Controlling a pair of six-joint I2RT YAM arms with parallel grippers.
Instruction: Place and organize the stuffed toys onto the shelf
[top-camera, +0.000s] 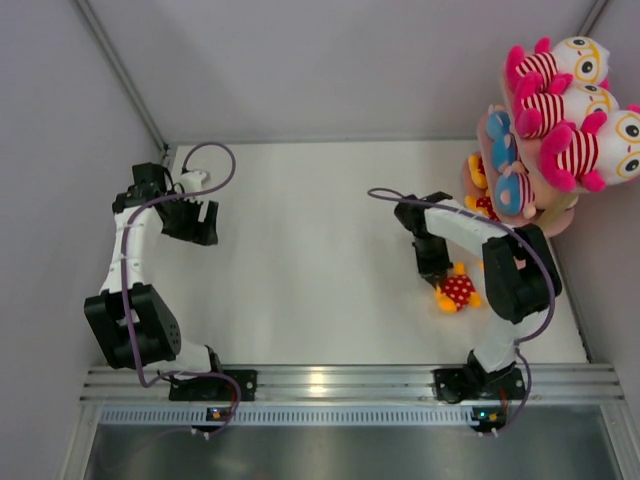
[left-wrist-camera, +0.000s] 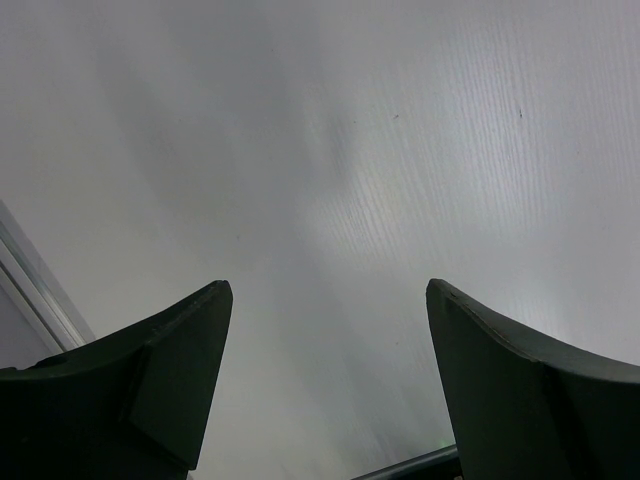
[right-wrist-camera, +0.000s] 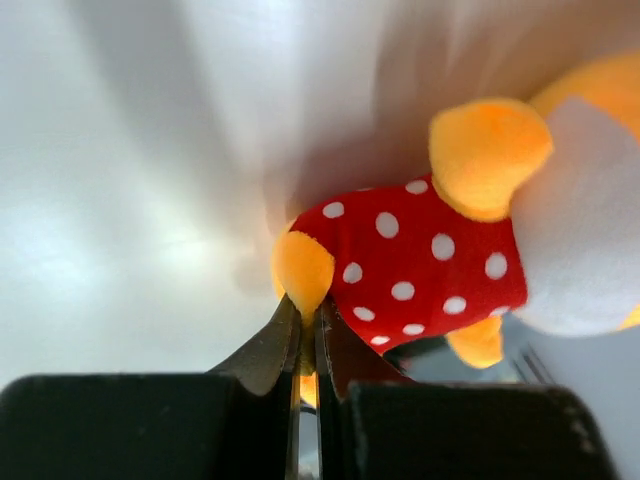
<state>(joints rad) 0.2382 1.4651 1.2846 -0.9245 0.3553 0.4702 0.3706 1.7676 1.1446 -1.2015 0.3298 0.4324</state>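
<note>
- striped toys (top-camera: 570, 110) are sitting highest and closest to the overhead lens, on the top board of the shelf (top-camera: 556, 218) at the right edge. blue boys (top-camera: 505, 165) are lying one tier down, and an orange toy (top-camera: 478, 192) is peeking out lower.
- polka-dot toy (top-camera: 458, 290) is lying on the table (top-camera: 300, 260), near the shelf, with the right gripper (top-camera: 437, 272) reaching down and touching it. left gripper (top-camera: 197, 222) is hanging well apart.
- left wrist: left gripper (left-wrist-camera: 328, 290) is standing spread wide, holding nothing, with only white surface beyond.
- right wrist: right gripper (right-wrist-camera: 305, 318) is pressing its fingers together on an orange limb of the polka-dot toy (right-wrist-camera: 420, 265). a sliver of orange is showing between them.
- judging the grip thin, on a limb only: lifting slowly and watching for slip seems wise, then aiming at free room on a lower tier.
- upper boards are covering the lower ones, so free room is hard to read. the toy's head is running out of frame, blurred.
</note>
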